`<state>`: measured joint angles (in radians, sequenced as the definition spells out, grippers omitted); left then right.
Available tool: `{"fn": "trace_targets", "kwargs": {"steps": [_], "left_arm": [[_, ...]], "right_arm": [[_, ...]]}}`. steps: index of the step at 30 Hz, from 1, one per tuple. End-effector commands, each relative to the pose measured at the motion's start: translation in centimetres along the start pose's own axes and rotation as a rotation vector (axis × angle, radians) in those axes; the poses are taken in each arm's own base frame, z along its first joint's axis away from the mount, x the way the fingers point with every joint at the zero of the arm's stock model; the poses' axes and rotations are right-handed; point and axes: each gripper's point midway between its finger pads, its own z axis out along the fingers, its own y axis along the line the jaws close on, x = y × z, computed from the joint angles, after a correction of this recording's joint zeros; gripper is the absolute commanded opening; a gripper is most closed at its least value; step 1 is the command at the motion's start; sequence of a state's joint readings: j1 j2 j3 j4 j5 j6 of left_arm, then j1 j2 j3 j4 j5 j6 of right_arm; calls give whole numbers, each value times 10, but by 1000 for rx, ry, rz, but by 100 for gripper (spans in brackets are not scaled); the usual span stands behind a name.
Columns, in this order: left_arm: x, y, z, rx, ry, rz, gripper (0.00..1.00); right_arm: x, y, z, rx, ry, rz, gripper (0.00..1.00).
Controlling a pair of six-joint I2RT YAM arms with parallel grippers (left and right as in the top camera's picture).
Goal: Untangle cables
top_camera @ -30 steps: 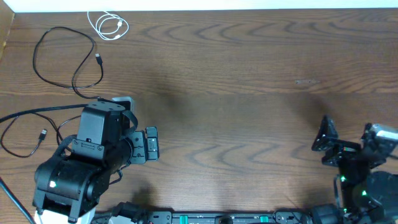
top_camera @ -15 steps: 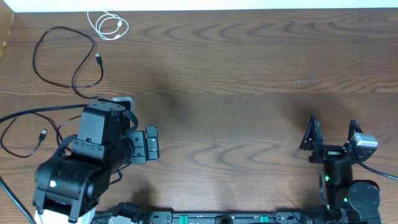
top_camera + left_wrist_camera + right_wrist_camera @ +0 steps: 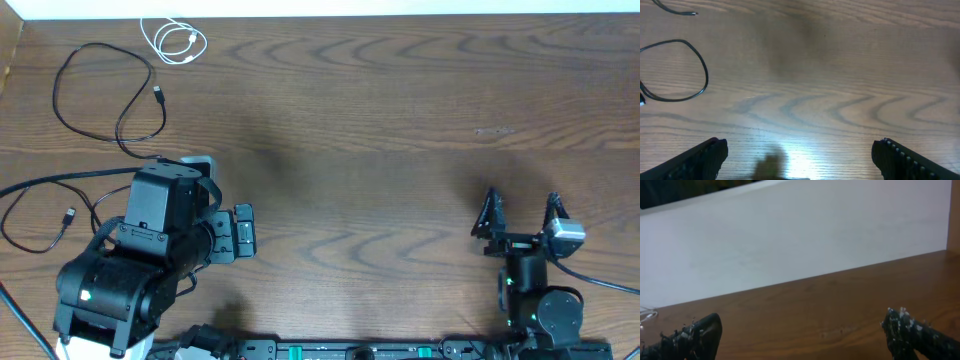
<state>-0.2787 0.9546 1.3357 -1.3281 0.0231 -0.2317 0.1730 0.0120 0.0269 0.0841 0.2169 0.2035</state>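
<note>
Three cables lie apart at the far left of the table. The short white cable (image 3: pixel 172 40) is coiled near the far edge. One black cable (image 3: pixel 100 95) makes a wide loop below it, and the other black cable (image 3: pixel 40 215) curls by the left edge. The left wrist view shows a black cable loop (image 3: pixel 692 75) on the wood. My left gripper (image 3: pixel 800 152) hangs open over bare wood to the right of that loop, nothing between its fingers. My right gripper (image 3: pixel 520 215) is open near the front right, facing the far edge and far from every cable; in its wrist view the right gripper (image 3: pixel 802 327) holds nothing.
The bulky left arm (image 3: pixel 150 245) covers the table's front left, next to the cables. A white wall (image 3: pixel 790 235) rises behind the table's far edge. Thick black robot cords run off the left edge (image 3: pixel 60 180) and at the front right (image 3: pixel 600 280).
My right arm has swung left and turned so its open fingers face the far edge. The left arm and the cables have not moved.
</note>
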Motion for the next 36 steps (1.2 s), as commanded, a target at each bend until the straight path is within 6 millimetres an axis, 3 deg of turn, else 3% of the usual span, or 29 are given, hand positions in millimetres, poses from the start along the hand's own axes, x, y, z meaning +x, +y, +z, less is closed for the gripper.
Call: {"fn": "trace_targets", "kwargs": {"steps": [1, 7, 11, 15, 26, 30, 36], "left_arm": [[1, 1, 1, -9, 4, 2, 98], [1, 1, 1, -9, 4, 2, 98], [1, 1, 1, -9, 4, 2, 98], [1, 1, 1, -9, 4, 2, 98], [1, 1, 1, -9, 4, 2, 98], [1, 1, 1, -9, 4, 2, 98], [1, 1, 1, -9, 4, 2, 98]], "right_arm": [[10, -6, 0, 22, 16, -28, 99], [16, -6, 0, 21, 42, -126, 99], [42, -12, -3, 35, 153, -158, 99], [43, -8, -2, -3, 158, -211, 99], [42, -28, -2, 57, 162, -242, 99], [46, -20, -2, -7, 178, -315, 99], [45, -22, -2, 9, 176, -275, 99]]}}
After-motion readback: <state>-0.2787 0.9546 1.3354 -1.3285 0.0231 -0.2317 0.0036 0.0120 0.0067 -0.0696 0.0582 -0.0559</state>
